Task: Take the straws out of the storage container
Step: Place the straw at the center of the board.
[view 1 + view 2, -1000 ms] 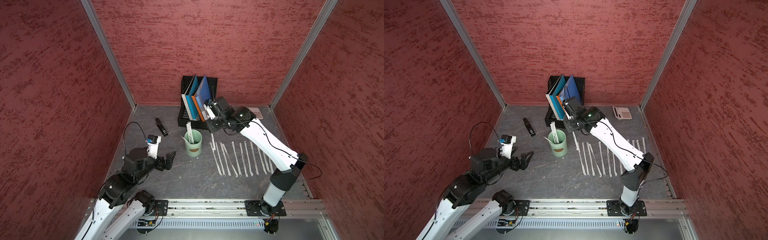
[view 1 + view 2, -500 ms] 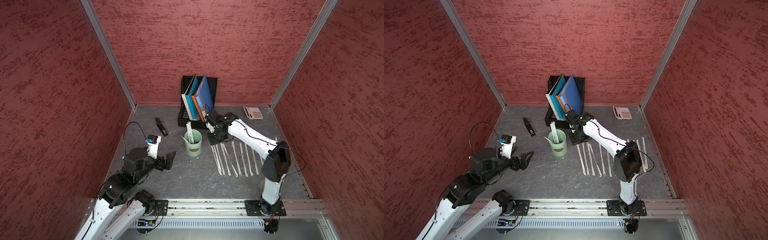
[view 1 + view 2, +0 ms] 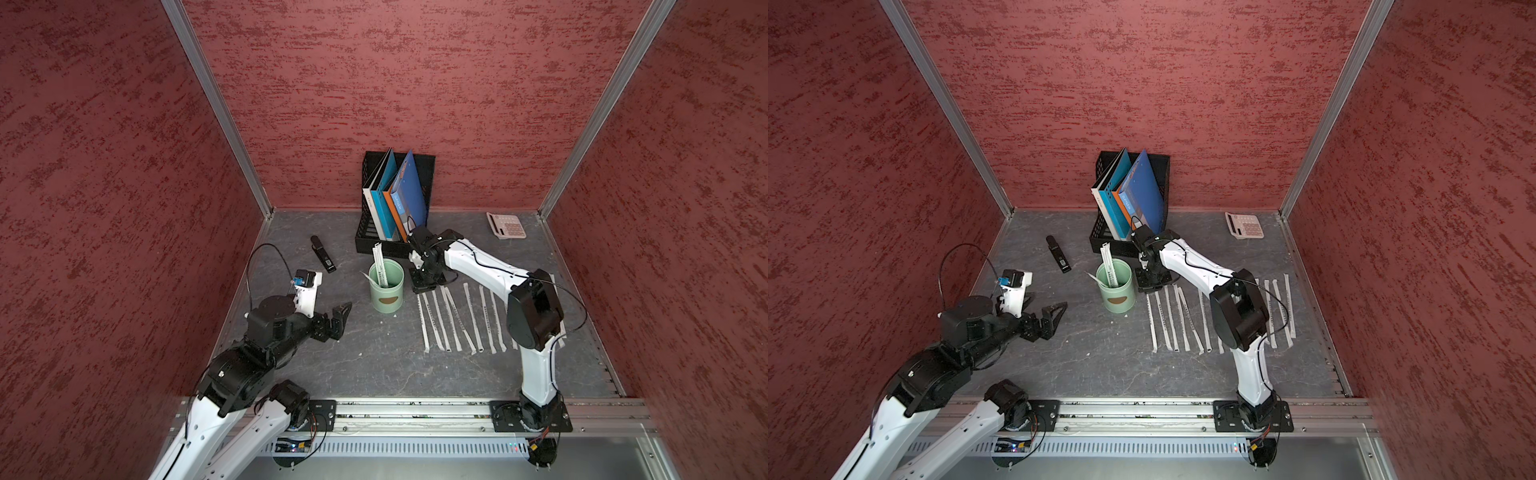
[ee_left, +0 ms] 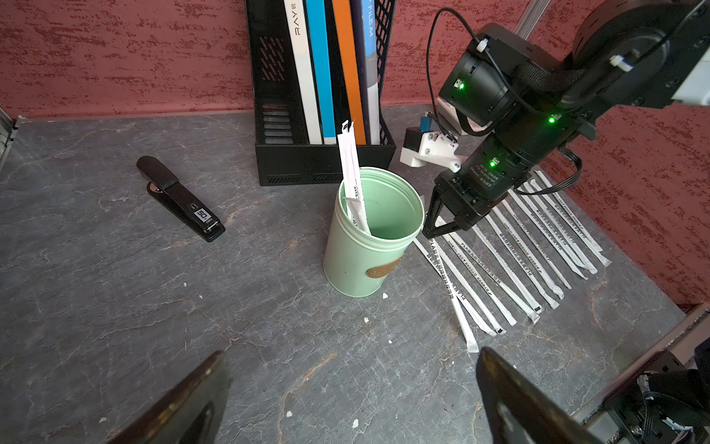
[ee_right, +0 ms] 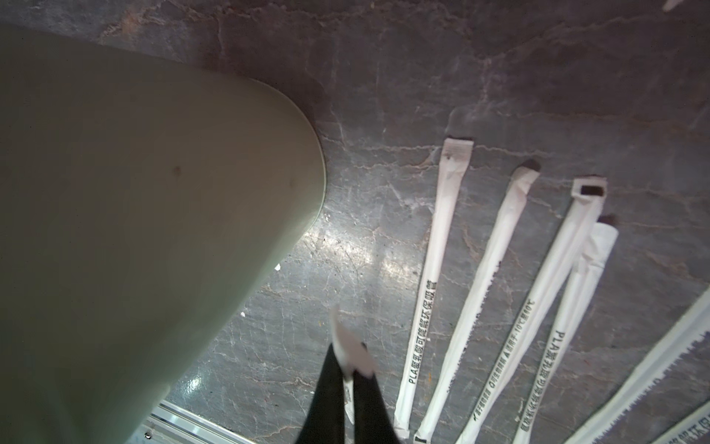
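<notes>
Straws (image 5: 434,269) and storage container (image 4: 351,265), with both arms in view.

Right gripper (image 4: 426,231): the jaws are clenched on the far end of one held straw (image 5: 351,355), and its white wrapper shows between the black fingertips. The tips point down, low over the table (image 4: 153,307), just right of the container and clear of its wall.

Straws outside the container lie in a row on the table to its right. They are flat, white-wrapped and dark-printed, side by side, running far to near, and a few overlap. The rightmost are partly hidden behind the right arm in both top views.

Storage container: a pale mint-green cup with a brown oval mark, upright at mid-table, just on the near side of the file rack (image 4: 307,165). It holds a few upright straws (image 4: 349,165) leaning on its far-left wall, their tops well above the rim. A shorter bent piece rests at the left rim.

File rack: black mesh, set against the far wall. It holds folders (image 4: 326,77) standing on edge, with white, blue and orange spines.

Left gripper (image 4: 350,351): the jaws are released, spread wide and empty. It hovers left of the container, well apart from it and pointing toward it.

A black stapler (image 4: 180,200) lies left of the rack. A pale keypad device (image 3: 507,224) sits in the far right corner.
</notes>
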Controlling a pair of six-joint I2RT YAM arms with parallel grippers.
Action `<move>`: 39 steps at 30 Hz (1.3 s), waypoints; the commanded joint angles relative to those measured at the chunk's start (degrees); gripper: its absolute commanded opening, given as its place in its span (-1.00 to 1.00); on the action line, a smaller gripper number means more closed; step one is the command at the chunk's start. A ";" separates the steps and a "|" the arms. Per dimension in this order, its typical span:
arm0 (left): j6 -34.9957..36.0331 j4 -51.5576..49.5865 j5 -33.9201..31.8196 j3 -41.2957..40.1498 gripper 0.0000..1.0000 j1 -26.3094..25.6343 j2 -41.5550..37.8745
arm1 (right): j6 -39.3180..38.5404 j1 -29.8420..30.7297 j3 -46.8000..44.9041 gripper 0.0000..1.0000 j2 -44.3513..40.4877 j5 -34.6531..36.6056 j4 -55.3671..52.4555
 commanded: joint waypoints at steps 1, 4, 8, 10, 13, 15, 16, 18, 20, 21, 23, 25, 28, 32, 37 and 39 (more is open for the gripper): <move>-0.04 0.02 -0.17 -0.42 0.99 0.16 -0.56 | 1.73 -0.79 -0.56 -0.89 2.54 -1.43 2.20; 0.03 0.01 -0.18 -0.48 0.99 0.14 -0.56 | 2.02 -1.05 -0.56 -0.88 3.64 -1.51 2.80; 0.02 0.03 -0.06 -0.50 0.99 0.19 -0.47 | 3.12 -1.48 -0.21 -0.86 5.05 -2.05 3.26; -0.01 0.02 -0.13 -0.50 0.99 0.14 -0.55 | 3.90 -1.64 -0.54 -0.85 5.40 -2.05 3.87; 0.03 0.02 -0.17 -0.50 0.99 0.14 -0.56 | 5.56 -1.95 -1.28 -0.85 5.68 -2.51 4.70; 0.03 0.01 -0.12 -0.50 0.99 0.14 -0.47 | 6.62 -1.93 -2.28 -0.85 5.36 -3.03 5.91; 0.02 0.06 -0.17 -0.47 0.99 0.14 -0.47 | 7.07 -1.93 -2.88 -0.84 5.24 -3.27 6.54; 0.00 0.09 -0.07 -0.50 0.99 0.14 -0.49 | 7.32 -1.93 -3.53 -0.84 5.39 -3.45 7.06; 0.03 0.05 0.09 -0.49 0.99 0.14 -0.47 | 7.50 -1.93 -3.97 -0.83 5.63 -3.52 7.38; 0.03 0.09 0.09 -0.50 0.99 0.14 -0.47 | 7.43 -2.00 -4.26 -0.81 5.77 -3.54 7.65; 0.02 0.05 0.09 -0.48 0.99 0.08 -0.55 | 7.65 -2.02 -4.43 -0.77 5.95 -3.37 7.84; 0.03 -0.02 0.00 -0.50 0.99 0.06 -0.56 | 7.68 -2.02 -4.38 -0.71 5.86 -3.19 8.01; -0.02 0.04 0.00 -0.49 0.99 0.05 -0.60 | 7.68 -2.02 -3.84 -0.59 5.64 -2.81 7.73; 0.03 0.09 0.00 -0.47 0.99 0.10 -0.39 | 7.69 -2.02 -3.04 -0.49 5.04 -1.99 6.61; -0.06 0.18 -0.28 -0.56 0.99 0.05 0.03 | 7.77 -2.02 -2.79 -0.45 0.49 0.27 5.28; -0.06 0.23 -0.26 -0.50 0.99 0.10 0.23 | 7.70 -1.99 -2.31 -0.44 -2.51 1.51 4.57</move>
